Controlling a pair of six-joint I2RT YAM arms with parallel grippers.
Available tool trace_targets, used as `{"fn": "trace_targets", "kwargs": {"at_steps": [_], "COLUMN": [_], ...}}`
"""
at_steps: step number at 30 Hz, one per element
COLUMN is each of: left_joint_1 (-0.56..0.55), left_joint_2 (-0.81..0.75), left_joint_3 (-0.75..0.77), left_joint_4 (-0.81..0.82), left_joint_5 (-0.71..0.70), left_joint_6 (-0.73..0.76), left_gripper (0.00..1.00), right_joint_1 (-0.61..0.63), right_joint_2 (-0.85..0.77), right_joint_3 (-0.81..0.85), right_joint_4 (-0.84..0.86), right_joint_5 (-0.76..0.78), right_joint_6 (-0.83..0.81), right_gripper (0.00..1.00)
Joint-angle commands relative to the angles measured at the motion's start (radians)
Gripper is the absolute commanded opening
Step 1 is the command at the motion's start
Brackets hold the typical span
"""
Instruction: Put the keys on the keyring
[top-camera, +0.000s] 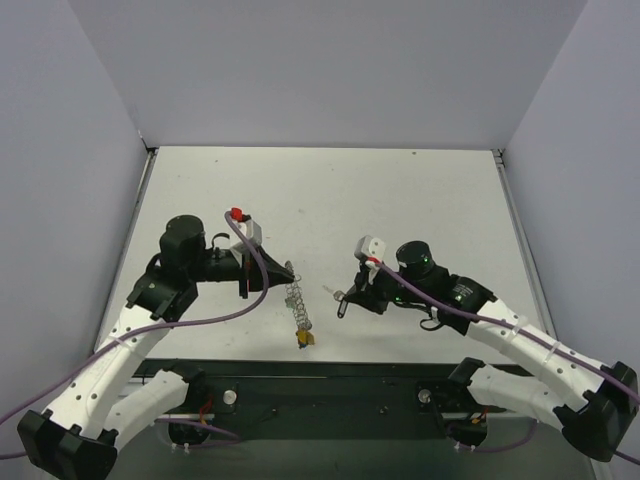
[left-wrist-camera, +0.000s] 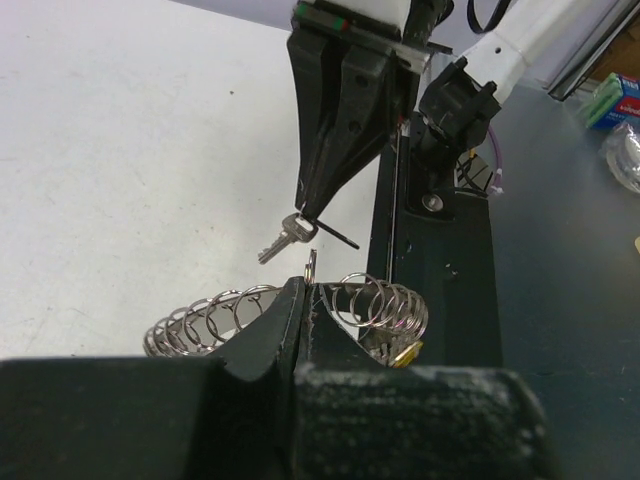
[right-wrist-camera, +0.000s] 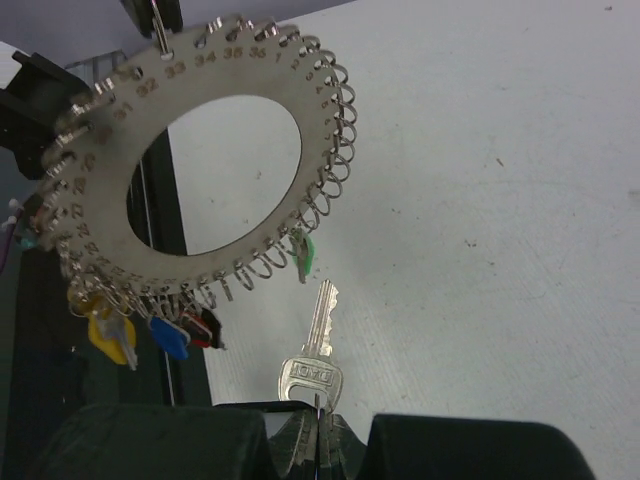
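Observation:
The keyring (right-wrist-camera: 180, 270) is a flat numbered metal ring with wire loops round its rim, and looks like a coil edge-on (left-wrist-camera: 390, 305). It hangs upright from my left gripper (left-wrist-camera: 303, 290), which is shut on its top edge (top-camera: 297, 300). Green (right-wrist-camera: 303, 255), yellow (right-wrist-camera: 110, 335), blue (right-wrist-camera: 170, 338) and red and black (right-wrist-camera: 203, 328) keys hang on its loops. My right gripper (right-wrist-camera: 318, 420) is shut on the head of a plain silver key (right-wrist-camera: 318, 350), blade pointing up just below the green key, close to the ring but apart from it. That key also shows in the left wrist view (left-wrist-camera: 285, 235).
A black strip (top-camera: 330, 375) runs along the table's near edge under the hanging ring. White walls close in the back and both sides. A green and blue box (left-wrist-camera: 620, 95) lies off the table beyond the right arm's base.

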Motion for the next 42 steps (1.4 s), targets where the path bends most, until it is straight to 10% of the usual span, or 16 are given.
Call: {"fn": "trace_targets", "kwargs": {"at_steps": [1,6,12,28,42], "left_joint_1": [-0.039,-0.048,-0.054,-0.165,-0.318], "left_joint_2": [0.009,0.003,0.02,0.028,-0.072], "left_joint_3": [0.044,0.05,0.076,0.112,-0.012], "left_joint_4": [-0.029,-0.049,-0.075,-0.066,0.118], "left_joint_5": [-0.03,-0.087,-0.159,-0.219,-0.5], "left_joint_6": [0.087,0.104,0.11,0.258,0.327], "left_gripper": [0.0,0.0,0.0,0.0,0.0], "right_joint_1": [-0.005,0.015,0.054,0.013,0.005], "right_joint_2": [-0.025,0.038,0.121,0.062,0.148], "right_joint_3": [0.089,0.218,0.346,0.387,0.432], "right_joint_4": [-0.011,-0.143,-0.244,-0.34,-0.243], "right_joint_5": [0.009,0.498,0.726,-0.168,-0.347], "right_joint_6": [-0.005,0.111,0.115,-0.218,-0.059], "right_gripper": [0.0,0.0,0.0,0.0,0.0]}}
